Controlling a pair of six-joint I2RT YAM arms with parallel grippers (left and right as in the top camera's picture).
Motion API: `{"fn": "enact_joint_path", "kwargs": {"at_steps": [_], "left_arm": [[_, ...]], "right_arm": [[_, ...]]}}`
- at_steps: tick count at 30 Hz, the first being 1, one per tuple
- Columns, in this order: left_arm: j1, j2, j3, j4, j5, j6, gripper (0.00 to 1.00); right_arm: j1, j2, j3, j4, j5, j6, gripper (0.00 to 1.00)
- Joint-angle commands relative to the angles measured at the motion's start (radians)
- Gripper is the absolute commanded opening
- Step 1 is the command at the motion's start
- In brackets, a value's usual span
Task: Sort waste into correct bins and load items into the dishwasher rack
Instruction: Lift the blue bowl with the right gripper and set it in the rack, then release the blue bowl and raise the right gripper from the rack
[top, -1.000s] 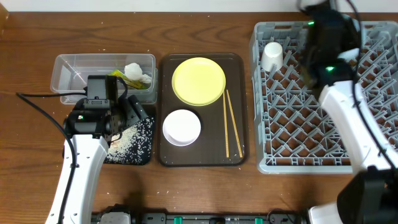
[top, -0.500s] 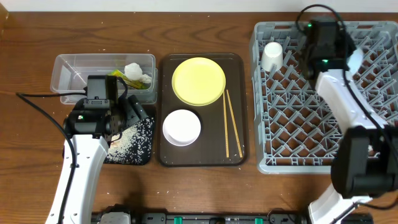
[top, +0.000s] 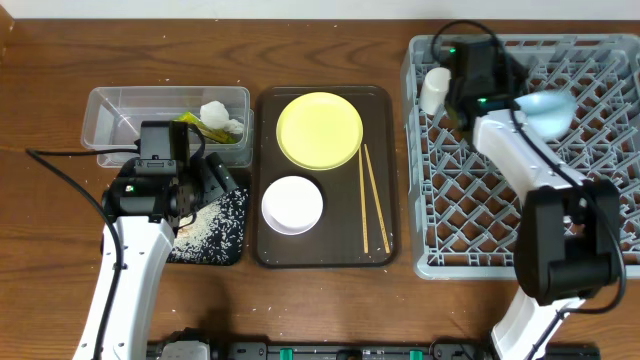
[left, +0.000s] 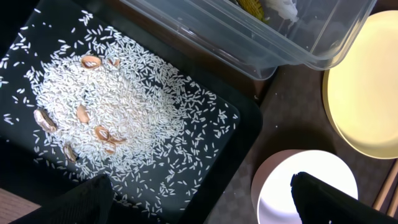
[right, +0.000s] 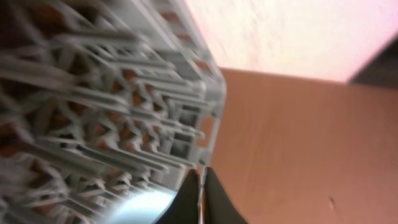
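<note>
The grey dishwasher rack (top: 500, 200) stands at the right with a small white cup (top: 435, 88) in its back left corner. My right gripper (right: 200, 186) is shut on the rim of the light blue bowl (top: 548, 105), also in the right wrist view (right: 143, 208), and holds it tilted over the rack's back. My left gripper (left: 205, 202) is open and empty above the near edge of the black tray (top: 238, 250) strewn with rice crumbs (left: 118, 106). The clear tub (top: 110, 110) holds the white tissue (top: 220, 115) and the yellow-green wrapper (top: 195, 125).
A dark brown serving tray (top: 385, 250) in the middle carries the yellow plate (top: 319, 130), the white bowl (top: 292, 204) and the chopsticks (top: 372, 195). A few brown shell bits (left: 93, 62) lie in the rice. A black cable (top: 60, 170) trails on the left.
My right arm has swung left along the back of the rack, carrying the light blue bowl with it, and the bowl has come into view. The left arm has not moved.
</note>
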Motion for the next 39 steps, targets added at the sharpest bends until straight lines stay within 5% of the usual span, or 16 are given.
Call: {"fn": "enact_joint_path", "kwargs": {"at_steps": [1, 8, 16, 22, 25, 30, 36, 39], "left_arm": [[0.004, 0.002, 0.01, -0.003, -0.009, 0.001, 0.94], [0.004, 0.002, 0.01, -0.003, -0.008, 0.001, 0.94], [0.004, 0.002, 0.01, -0.003, -0.009, 0.001, 0.94], [0.004, 0.002, 0.01, -0.003, -0.008, 0.001, 0.94], [0.004, 0.002, 0.01, -0.003, -0.009, 0.001, 0.94], [0.004, 0.002, 0.01, -0.003, -0.008, 0.001, 0.94], [0.004, 0.002, 0.01, -0.003, -0.008, 0.001, 0.94], [0.004, 0.002, 0.01, -0.003, -0.009, 0.001, 0.94]], "right_arm": [[0.032, 0.026, -0.011, -0.007, -0.052, -0.001, 0.14], [0.071, 0.026, -0.011, 0.038, -0.06, 0.027, 0.28], [0.068, -0.068, 0.01, 0.095, 0.022, 0.174, 0.31], [-0.029, -0.27, 0.031, -0.155, -0.353, 0.489, 0.52], [-0.141, -0.348, 0.035, -0.25, -0.616, 0.675, 0.51], [-0.407, -0.39, 0.035, -0.375, -1.024, 0.956, 0.34], [-0.584, -0.323, 0.034, -0.503, -1.266, 1.002, 0.2], [-0.605, -0.272, 0.034, -0.533, -1.29, 1.001, 0.24]]}}
